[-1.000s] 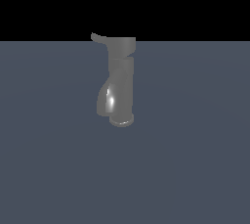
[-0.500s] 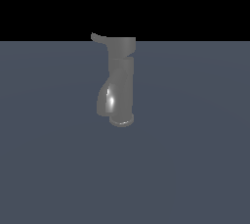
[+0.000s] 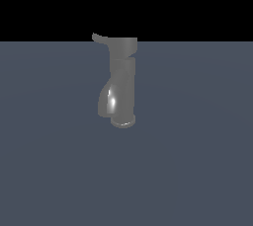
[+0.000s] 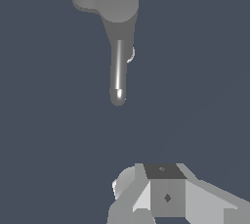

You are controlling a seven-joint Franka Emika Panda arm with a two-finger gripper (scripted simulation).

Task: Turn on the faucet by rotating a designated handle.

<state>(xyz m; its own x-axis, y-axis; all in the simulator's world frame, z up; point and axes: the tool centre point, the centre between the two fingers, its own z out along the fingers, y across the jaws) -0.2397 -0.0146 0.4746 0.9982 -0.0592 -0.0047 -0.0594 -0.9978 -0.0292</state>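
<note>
White robot gripper (image 4: 168, 196), state indiscernible, well apart from dull grey metallic upright faucet (image 3: 121, 84); short curved grey handle (image 3: 100, 38) projects from its cap.

Faucet (image 3: 121, 84): dull grey metallic column, upright on round foot, wider cylindrical cap on top, shiny bulging spout low on exterior view's left side. Handle (image 3: 99, 38): short thin curved grey lever, projecting from cap toward exterior view's left.

No readable text in either view.
The faucet (image 3: 120, 84), its handle (image 3: 99, 38) and the gripper (image 4: 168, 196) carry no legible letters, numbers, brand marks or signs; the gripper shows only small dark diamond marks.
</note>
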